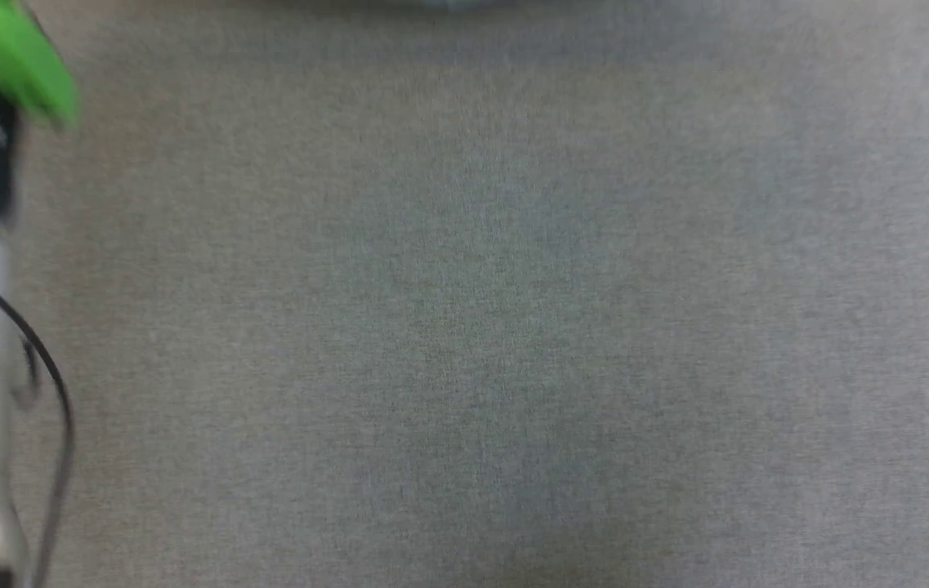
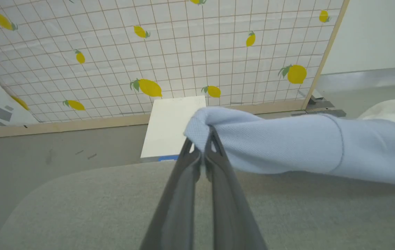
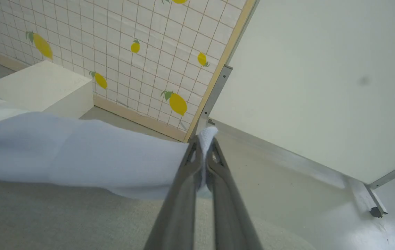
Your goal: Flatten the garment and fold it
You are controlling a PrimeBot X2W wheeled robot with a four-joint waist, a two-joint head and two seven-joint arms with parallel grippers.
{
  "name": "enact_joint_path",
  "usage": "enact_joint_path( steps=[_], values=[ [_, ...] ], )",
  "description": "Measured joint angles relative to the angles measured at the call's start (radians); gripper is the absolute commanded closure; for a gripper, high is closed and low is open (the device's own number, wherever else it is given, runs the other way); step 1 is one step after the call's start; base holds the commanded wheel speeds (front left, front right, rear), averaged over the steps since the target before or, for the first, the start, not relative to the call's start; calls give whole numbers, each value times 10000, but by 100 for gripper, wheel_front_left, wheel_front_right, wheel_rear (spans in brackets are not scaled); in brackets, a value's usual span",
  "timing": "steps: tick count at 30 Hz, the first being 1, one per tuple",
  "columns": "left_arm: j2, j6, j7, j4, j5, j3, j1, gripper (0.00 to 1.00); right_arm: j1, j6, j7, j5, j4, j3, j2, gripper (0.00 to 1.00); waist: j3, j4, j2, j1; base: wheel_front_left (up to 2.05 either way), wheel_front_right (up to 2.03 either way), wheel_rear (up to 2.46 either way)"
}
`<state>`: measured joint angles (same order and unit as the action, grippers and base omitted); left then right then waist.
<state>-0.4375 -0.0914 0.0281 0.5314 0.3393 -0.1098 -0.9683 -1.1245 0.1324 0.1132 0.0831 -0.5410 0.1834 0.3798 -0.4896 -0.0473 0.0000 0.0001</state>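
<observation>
The left gripper [image 2: 204,146] and the right gripper [image 3: 202,149] each pinch tight on one end of the blue shirt [image 2: 287,146], held stretched between them over the grey table [image 2: 79,208].

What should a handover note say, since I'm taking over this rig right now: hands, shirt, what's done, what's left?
Left hand: shut on one end of the light blue shirt.
Right hand: shut on the shirt's other end.
Shirt: stretched between the two hands over the grey table top, bunched lengthwise, not lying flat.
Done: both ends gripped.
Left: lay it down, smooth it flat, then fold it.
</observation>
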Motion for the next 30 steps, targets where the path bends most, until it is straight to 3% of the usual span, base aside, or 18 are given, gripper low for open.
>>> enact_joint_path(
  steps=[6,7,11,17,20,24,30],
  values=[
    [337,-182,1342,-895,1302,-52,3419,100,3396,0,451,1266,1091,-184,48,100,951,30,0,-2,0,0,0],
    [508,-173,1758,-1507,1701,0,4586,100,4603,0,752,1476,1672,-430,46,100,1313,41,0,-2,0,0,0],
    [882,104,2366,-2685,2332,77,6478,100,6759,0,1221,1670,2805,-1197,-134,100,1943,71,0,-2,0,0,0],
    [1289,930,3229,-4186,2834,109,9031,100,9798,0,1839,1521,4412,-2986,-1300,100,2826,155,0,-3,0,0,0],
    [1267,1601,3651,-4619,2767,148,10022,100,10853,0,2201,1149,4955,-3902,-2063,100,3161,214,0,-3,0,0,0],
    [1501,2155,4010,-5212,2936,222,11000,100,12009,0,2997,871,5524,-4771,-2961,100,3465,353,0,-3,0,0,0],
    [1574,2800,4470,-5931,2911,157,12004,100,13005,2,4750,940,5724,-5869,-3319,100,3649,549,0,-3,0,0,0]
  ],
)
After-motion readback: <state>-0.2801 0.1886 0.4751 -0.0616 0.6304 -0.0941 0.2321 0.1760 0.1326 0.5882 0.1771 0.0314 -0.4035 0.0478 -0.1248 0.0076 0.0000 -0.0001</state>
